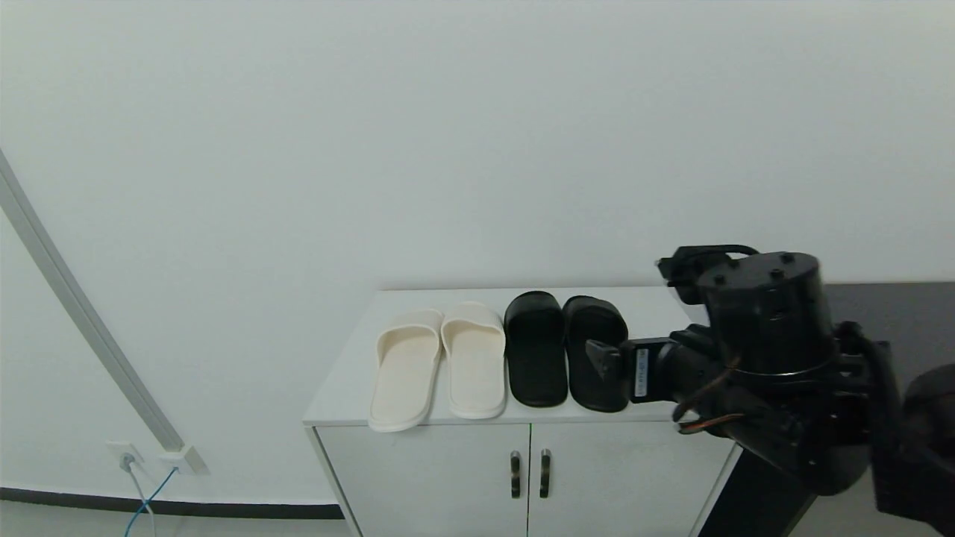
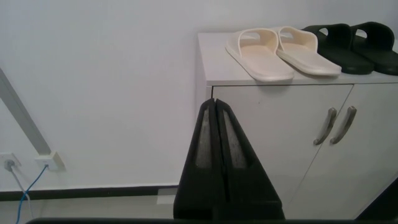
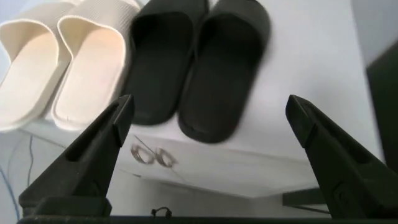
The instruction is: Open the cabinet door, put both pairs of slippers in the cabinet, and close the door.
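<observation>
A white cabinet (image 1: 418,462) stands against the wall with both doors shut; two dark handles (image 1: 530,473) meet at the middle seam. On its top lie a cream pair of slippers (image 1: 440,365) on the left and a black pair of slippers (image 1: 567,350) on the right, side by side with heels toward the front edge. My right gripper (image 3: 208,115) hovers open above the black slippers (image 3: 199,68), over the cabinet's front right part (image 1: 600,356). My left gripper (image 2: 215,106) is shut on nothing, low in front of the cabinet's left front corner (image 2: 208,87).
A wall socket (image 1: 123,453) with blue and white cables sits low on the wall to the left, under a slanted grey conduit (image 1: 74,298). The white wall rises right behind the cabinet. A dark piece of furniture stands to the right.
</observation>
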### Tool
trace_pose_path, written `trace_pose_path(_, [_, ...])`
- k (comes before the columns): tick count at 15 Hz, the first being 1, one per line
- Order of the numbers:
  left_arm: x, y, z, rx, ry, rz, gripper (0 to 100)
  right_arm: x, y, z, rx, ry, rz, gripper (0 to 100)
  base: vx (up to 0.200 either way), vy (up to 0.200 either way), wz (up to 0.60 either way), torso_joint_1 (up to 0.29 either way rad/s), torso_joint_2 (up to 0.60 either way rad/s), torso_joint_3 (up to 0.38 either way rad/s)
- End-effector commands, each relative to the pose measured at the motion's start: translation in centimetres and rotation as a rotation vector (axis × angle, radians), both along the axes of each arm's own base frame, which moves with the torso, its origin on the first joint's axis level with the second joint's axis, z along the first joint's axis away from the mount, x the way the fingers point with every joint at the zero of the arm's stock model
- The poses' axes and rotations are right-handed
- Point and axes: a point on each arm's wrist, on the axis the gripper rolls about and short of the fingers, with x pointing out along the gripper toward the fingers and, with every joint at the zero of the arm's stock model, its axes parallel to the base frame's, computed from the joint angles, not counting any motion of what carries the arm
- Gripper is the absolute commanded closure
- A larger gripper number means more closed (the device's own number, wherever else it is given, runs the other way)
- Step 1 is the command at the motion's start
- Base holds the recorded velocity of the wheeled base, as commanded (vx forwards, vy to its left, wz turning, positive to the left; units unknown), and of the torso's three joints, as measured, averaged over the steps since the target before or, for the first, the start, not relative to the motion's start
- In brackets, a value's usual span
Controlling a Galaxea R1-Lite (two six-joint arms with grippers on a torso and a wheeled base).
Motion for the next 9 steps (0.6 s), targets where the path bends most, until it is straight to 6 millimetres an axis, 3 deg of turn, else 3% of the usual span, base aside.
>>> trace_pose_path(1, [0.0, 0.0, 0.0, 0.0, 0.002, 0.0, 100, 3.3, 4.0, -2.3, -0.04, 0.018, -0.045, 0, 0.0, 0.0, 0.0, 0.0, 0.0, 0.0])
trace_pose_path(2, [0.0, 0.0, 0.0, 0.0, 0.002, 0.0, 100, 3.7, 4.4, -2.6, -0.045, 0.017, -0.053, 0, 0.0, 0.0, 0.0, 0.0, 0.0, 0.0])
trace_pose_path(4, [0.0, 0.0, 0.0, 0.0, 0.002, 0.0, 100, 6.5, 6.5, -4.4, -0.072, 0.006, -0.122, 0, 0.0, 0.0, 0.0, 0.0, 0.0, 0.0])
trace_pose_path(9, [0.0, 0.0, 0.0, 0.0, 0.002, 0.0, 100, 11.8, 7.2, -7.0, -0.076, -0.001, -0.223, 0, 0.0, 0.0, 0.0, 0.0, 0.0, 0.0])
